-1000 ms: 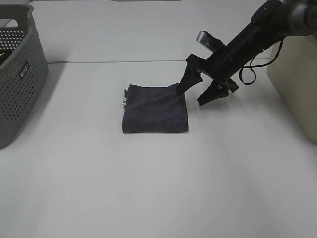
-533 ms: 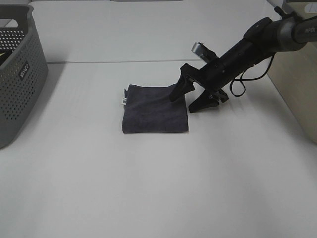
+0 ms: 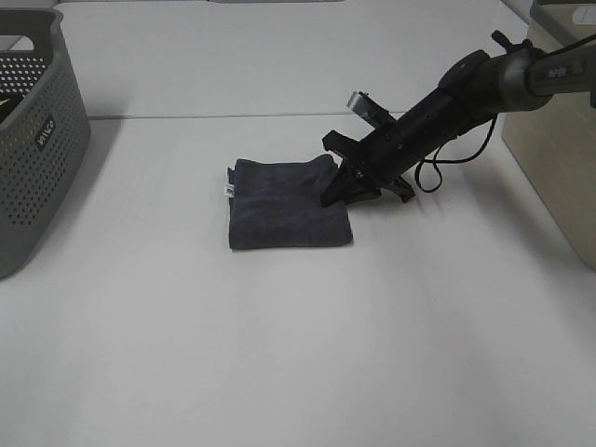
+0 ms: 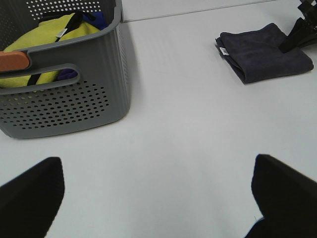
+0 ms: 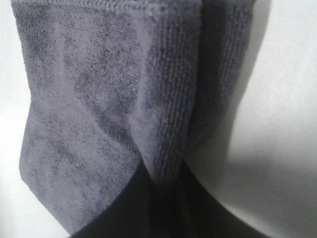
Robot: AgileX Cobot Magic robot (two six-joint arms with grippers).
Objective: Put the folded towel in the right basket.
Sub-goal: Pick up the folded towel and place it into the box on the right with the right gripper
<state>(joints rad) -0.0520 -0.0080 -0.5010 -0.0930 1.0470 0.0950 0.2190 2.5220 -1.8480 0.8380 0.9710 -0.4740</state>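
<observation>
The folded towel (image 3: 284, 209) is dark grey and lies flat at the table's middle. My right gripper (image 3: 337, 189) reaches in low from the right and is shut on the towel's right edge. The right wrist view shows the towel (image 5: 99, 99) up close, with its edge pinched into a raised fold between the dark fingers (image 5: 148, 213). The right basket (image 3: 557, 154) is beige and stands at the table's right edge. My left gripper (image 4: 158, 198) is open and empty, far from the towel (image 4: 265, 52).
A grey perforated basket (image 3: 37, 149) stands at the far left, and the left wrist view shows yellow and dark laundry inside it (image 4: 74, 104). The white table (image 3: 298, 354) is bare in front of the towel.
My right gripper has lowered and moved left onto the towel's right edge, and its fingers have gone from spread apart to shut on the cloth.
</observation>
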